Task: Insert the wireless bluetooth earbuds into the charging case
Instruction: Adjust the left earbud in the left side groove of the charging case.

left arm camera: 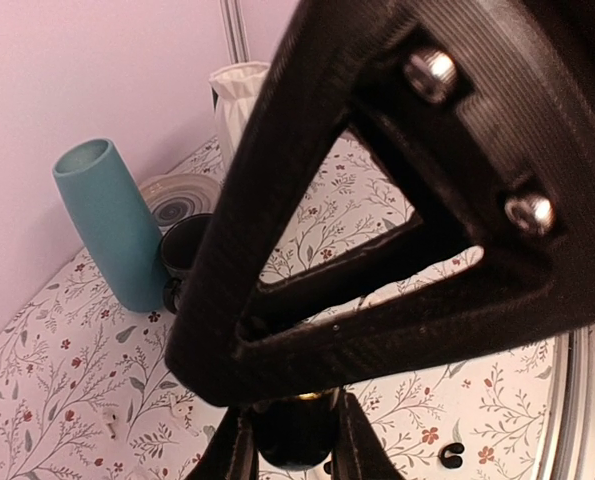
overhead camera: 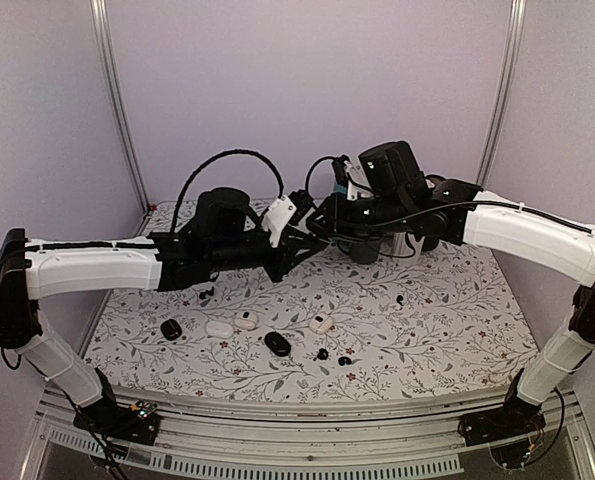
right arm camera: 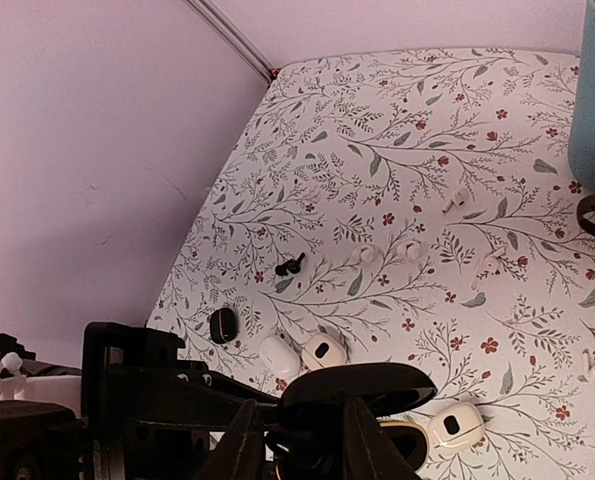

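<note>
Both arms are raised and meet above the middle of the table. My left gripper (overhead camera: pixel 299 238) (left arm camera: pixel 295 415) is shut on a glossy black charging case (left arm camera: pixel 295 445). In the right wrist view the case's lid (right arm camera: pixel 362 385) stands open, and a yellowish rim (right arm camera: pixel 409 428) shows below it. My right gripper (overhead camera: pixel 329 222) (right arm camera: pixel 302 425) is right against the case, its fingers either side of dark parts, so its state is unclear. Small black earbuds lie on the cloth (overhead camera: pixel 322 353) (overhead camera: pixel 345 360) (overhead camera: pixel 400 298) (right arm camera: pixel 290 266).
A closed black case (overhead camera: pixel 171 328) (right arm camera: pixel 223 325), another black case (overhead camera: pixel 277 343) and white cases (overhead camera: pixel 219 327) (overhead camera: pixel 245 320) (overhead camera: pixel 322 323) lie near the front. White buds (right arm camera: pixel 412 250) are scattered about. A teal vase (left arm camera: pixel 107 220), a black cup (left arm camera: pixel 182 250) and a plate (left arm camera: pixel 182 195) stand at the back.
</note>
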Motion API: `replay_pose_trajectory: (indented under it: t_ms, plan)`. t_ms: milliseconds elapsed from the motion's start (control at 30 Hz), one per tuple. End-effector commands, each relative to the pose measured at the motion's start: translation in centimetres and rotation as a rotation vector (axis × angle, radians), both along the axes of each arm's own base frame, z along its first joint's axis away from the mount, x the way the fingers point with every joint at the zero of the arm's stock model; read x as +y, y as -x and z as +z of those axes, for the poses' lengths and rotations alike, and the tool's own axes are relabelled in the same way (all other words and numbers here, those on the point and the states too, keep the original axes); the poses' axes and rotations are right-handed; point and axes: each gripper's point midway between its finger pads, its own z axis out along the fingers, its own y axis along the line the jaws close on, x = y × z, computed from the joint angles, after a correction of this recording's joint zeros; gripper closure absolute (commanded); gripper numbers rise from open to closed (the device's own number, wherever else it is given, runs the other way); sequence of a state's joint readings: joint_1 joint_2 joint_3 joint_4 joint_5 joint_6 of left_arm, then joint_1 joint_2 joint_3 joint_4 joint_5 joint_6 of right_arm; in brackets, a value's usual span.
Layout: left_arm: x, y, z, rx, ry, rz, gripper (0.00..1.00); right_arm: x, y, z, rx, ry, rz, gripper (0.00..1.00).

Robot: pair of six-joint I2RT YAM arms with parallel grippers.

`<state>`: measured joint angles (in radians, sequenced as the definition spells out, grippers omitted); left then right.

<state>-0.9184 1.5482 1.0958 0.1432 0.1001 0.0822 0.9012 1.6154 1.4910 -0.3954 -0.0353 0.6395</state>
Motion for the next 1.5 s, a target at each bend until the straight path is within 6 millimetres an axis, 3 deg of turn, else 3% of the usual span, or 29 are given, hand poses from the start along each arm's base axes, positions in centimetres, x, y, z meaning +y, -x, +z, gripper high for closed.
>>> replay_pose_trajectory:
  t_ms: [0,267,500,800,900,1033,1333,1467]
  plan:
    - [-0.2,0.8,4.9,-0.099,0.123,-0.027,1.0,-1.2,0.4,-0.9,0.025,0.034,-0.011,0.73]
    - [-0.1,0.9,5.3,-0.106,0.137,-0.027,1.0,-1.9,0.3,-1.1,0.033,0.027,-0.033,0.74]
    - [-0.1,1.0,5.6,-0.11,0.146,-0.029,1.0,-1.9,0.4,-1.4,0.041,0.027,-0.036,0.85]
    - [0.5,0.6,6.3,-0.135,0.173,0.014,1.0,-2.0,0.4,-1.8,0.065,0.009,-0.054,0.9]
    - [0.4,0.5,6.3,-0.139,0.172,0.015,1.0,-1.8,0.4,-1.9,0.068,0.009,-0.05,0.87]
    - [0.1,0.6,6.3,-0.138,0.172,0.002,1.0,-1.8,0.5,-2.0,0.049,0.015,-0.031,0.75]
    - [0.4,0.5,6.7,-0.151,0.181,0.018,1.0,-2.4,0.3,-3.0,0.075,0.038,-0.072,0.86]
    - [0.4,0.4,6.8,-0.156,0.187,0.023,1.0,-2.3,0.3,-3.3,0.077,0.041,-0.068,0.82]
